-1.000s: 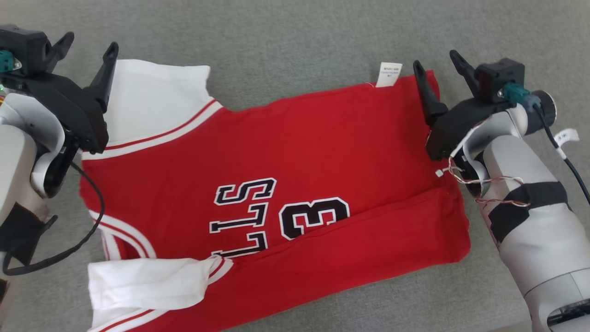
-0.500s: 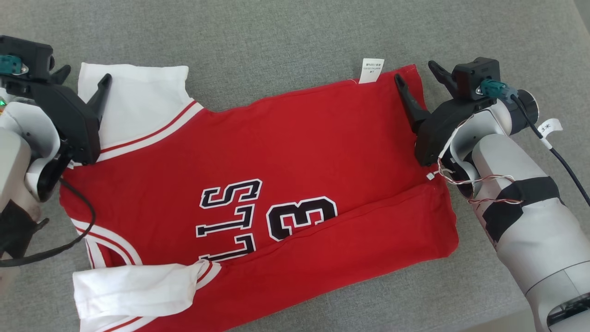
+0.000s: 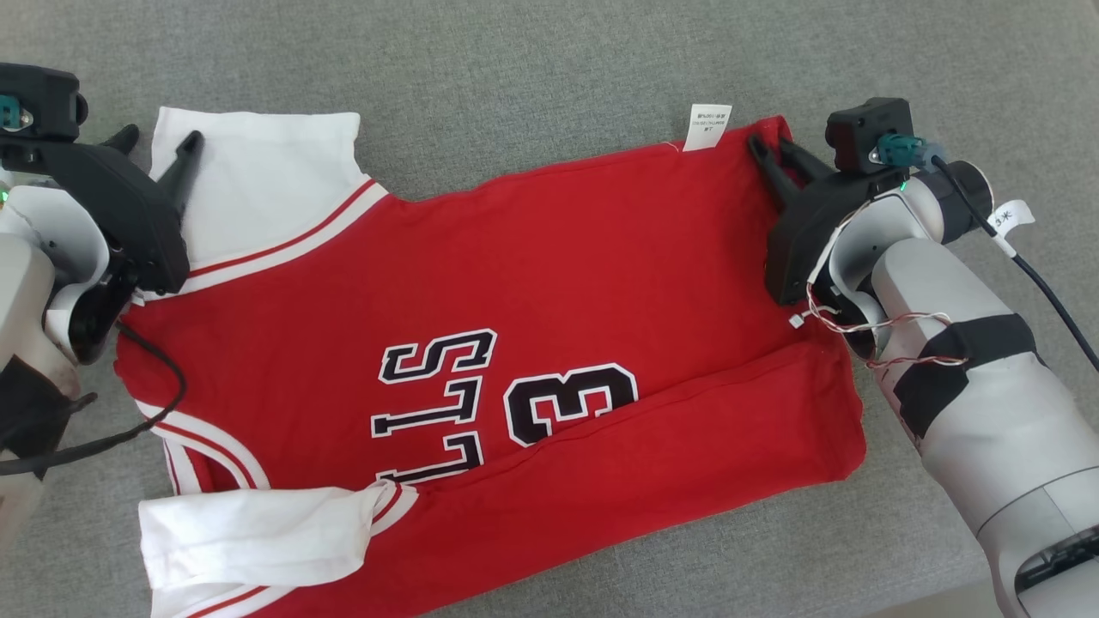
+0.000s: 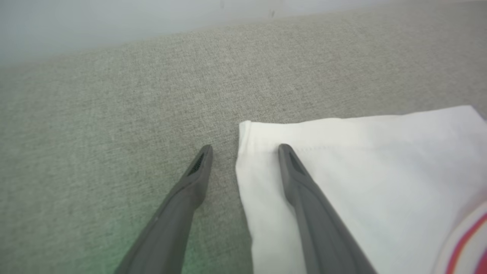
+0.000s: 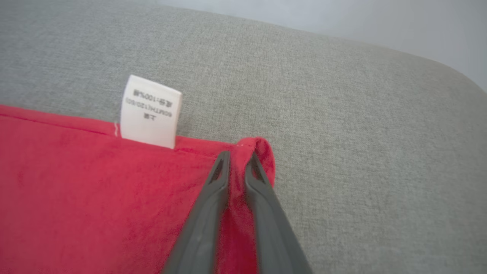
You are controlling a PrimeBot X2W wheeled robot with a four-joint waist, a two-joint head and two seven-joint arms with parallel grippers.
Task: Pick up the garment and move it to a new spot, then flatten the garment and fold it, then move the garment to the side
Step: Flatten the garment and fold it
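The garment (image 3: 558,283), a red jersey with white sleeves and black lettering, lies spread on the grey fabric surface (image 3: 532,77), its lower part folded up. My right gripper (image 3: 771,146) is at the far right corner by the white care label (image 3: 709,126). In the right wrist view it (image 5: 236,156) is shut on a pinch of the red hem (image 5: 262,152). My left gripper (image 3: 159,137) is open at the white sleeve (image 3: 258,172). In the left wrist view it (image 4: 244,148) straddles the sleeve's (image 4: 361,171) edge, with one finger on the cloth and one on the grey surface.
Grey surface extends beyond the garment at the top of the head view. The surface's front edge (image 3: 944,592) runs at the lower right, near my right arm. A black cable (image 3: 1043,296) hangs from the right wrist.
My right gripper has closed on the red hem corner. My left gripper has settled lower over the white sleeve's edge, still open. The head camera shifted slightly.
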